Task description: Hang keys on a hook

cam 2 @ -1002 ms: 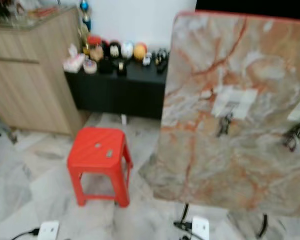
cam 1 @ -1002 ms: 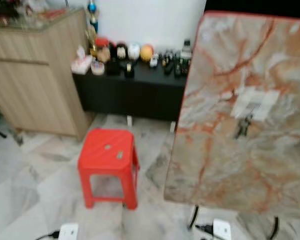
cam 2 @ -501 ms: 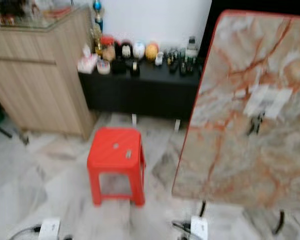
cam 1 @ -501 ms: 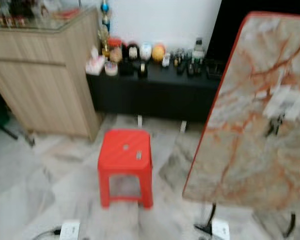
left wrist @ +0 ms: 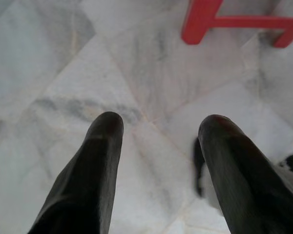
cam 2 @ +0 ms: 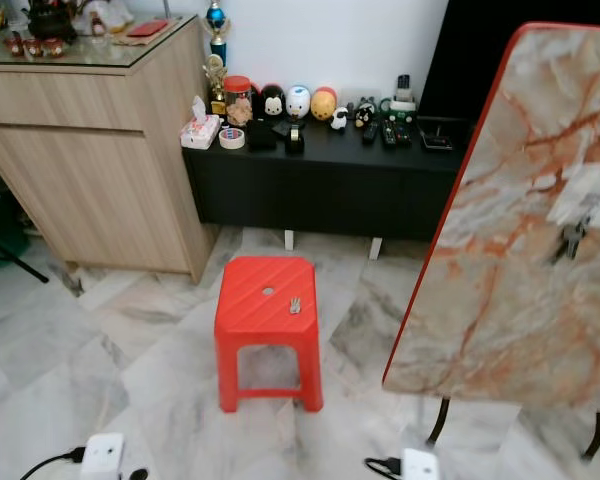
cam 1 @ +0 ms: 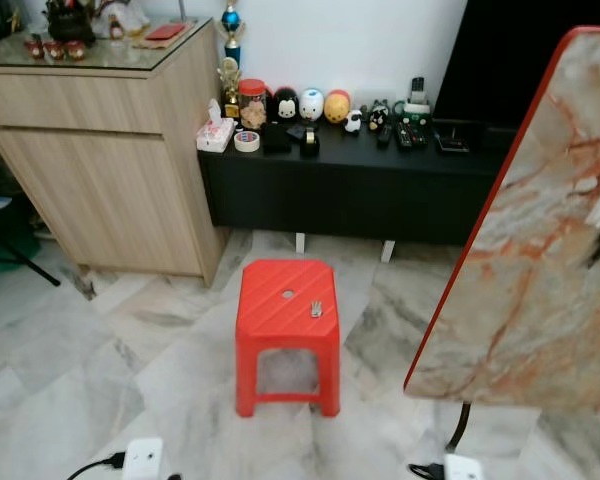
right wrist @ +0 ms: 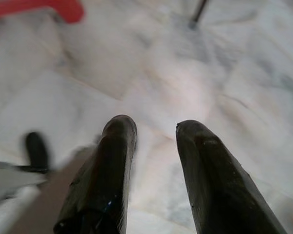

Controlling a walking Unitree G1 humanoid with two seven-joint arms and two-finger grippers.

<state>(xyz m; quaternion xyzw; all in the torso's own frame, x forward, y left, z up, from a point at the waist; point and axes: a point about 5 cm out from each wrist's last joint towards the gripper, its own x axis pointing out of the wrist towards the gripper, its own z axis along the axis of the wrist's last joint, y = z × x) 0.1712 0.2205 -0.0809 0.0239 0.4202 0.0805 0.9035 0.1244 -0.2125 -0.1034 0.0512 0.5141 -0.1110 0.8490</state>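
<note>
With the view swung leftward, the keys (cam 1: pixel 316 309) on the red stool (cam 1: pixel 285 300), judged light, rigid and slippery, are best pinched at the ring, while both grippers, left gripper (left wrist: pixel 158 146) and right gripper (right wrist: pixel 154 141), hang empty, fingers parted.

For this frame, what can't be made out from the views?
- Keys on the red stool: too small in the eye views to count or tell their ring.
- Hook on the marble board: a dark item hangs there, too small to tell hook from keys.
- Board's right side: cut off by the frame edge.
- Left gripper and right gripper: open above the floor; background blurred in the right wrist view.
</note>
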